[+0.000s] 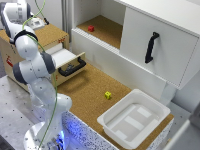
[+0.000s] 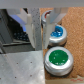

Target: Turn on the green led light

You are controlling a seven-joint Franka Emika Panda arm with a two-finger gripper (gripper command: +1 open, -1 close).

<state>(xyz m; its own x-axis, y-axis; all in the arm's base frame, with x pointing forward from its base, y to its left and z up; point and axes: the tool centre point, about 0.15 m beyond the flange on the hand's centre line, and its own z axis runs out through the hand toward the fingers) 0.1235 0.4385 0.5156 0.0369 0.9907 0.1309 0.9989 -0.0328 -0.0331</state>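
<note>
The white cabinet (image 1: pixel 155 40) with its black handle (image 1: pixel 151 47) fills the exterior view's right. Below it the cork worktop (image 1: pixel 90 90) carries a white bin (image 1: pixel 134 117). The Panda arm (image 1: pixel 35 70) reaches to the wooden box (image 1: pixel 47 35) above the open drawer (image 1: pixel 70 59). In the wrist view the gripper (image 2: pixel 41 25), fingers apart, hovers beside the green button (image 2: pixel 60 57), next to a blue button (image 2: pixel 55 33) (neither looks touched). A yellow cube (image 1: pixel 108 95) and a red cube (image 1: pixel 91 28) lie apart.

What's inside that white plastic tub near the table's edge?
The white tub looks empty: only its bare ribbed floor shows. Its near wall hides a thin strip of the bottom.
</note>
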